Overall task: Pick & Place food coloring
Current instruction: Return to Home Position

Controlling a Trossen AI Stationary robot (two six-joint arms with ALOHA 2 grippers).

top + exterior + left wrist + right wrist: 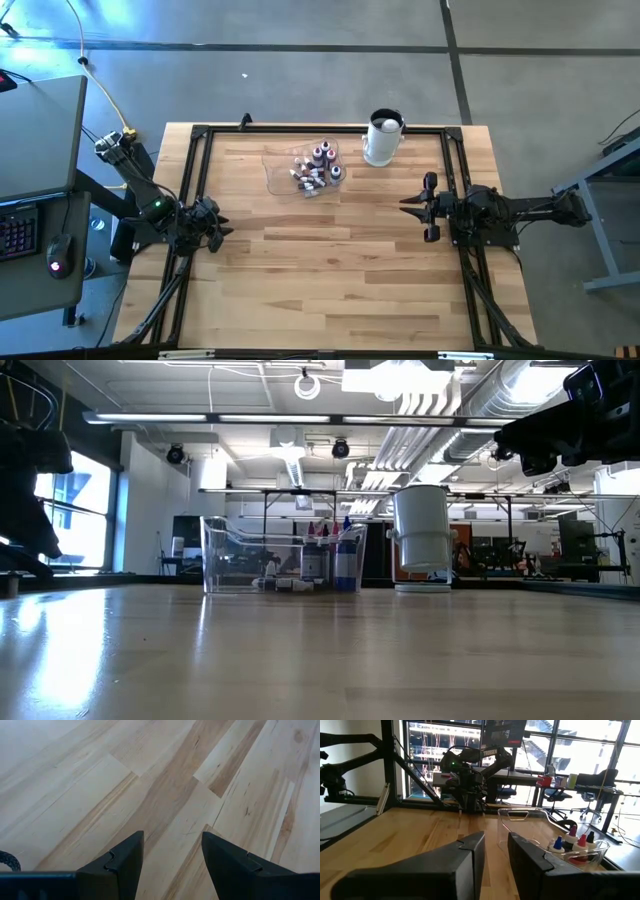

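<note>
Seen from above, the food coloring bottles (318, 168) sit clustered in the right part of a clear plastic tub (275, 170) at the far middle of the wooden table (330, 270). A taller white cylinder with a dark top (383, 140) stands just to the tub's right. The level view across the table adds what the top view hides: the tub's see-through walls rise about as high as the bottles, whose small coloured caps show through them. The right wrist camera brings the bottles closest, whitish bodies with red, blue and dark pointed caps, some upright against the tub's curved wall. The left wrist camera sees only pale, streaky wood planks. The left gripper (172, 837) hangs over the table's left edge with its two dark wedge-shaped fingers spread halfway and nothing between them. The right gripper (496, 836) is over the right side, its fingers parted by a narrow gap and also holding nothing. The bottles lie well apart from both, farther back and between the two arms, nearer the right gripper than the left.
</note>
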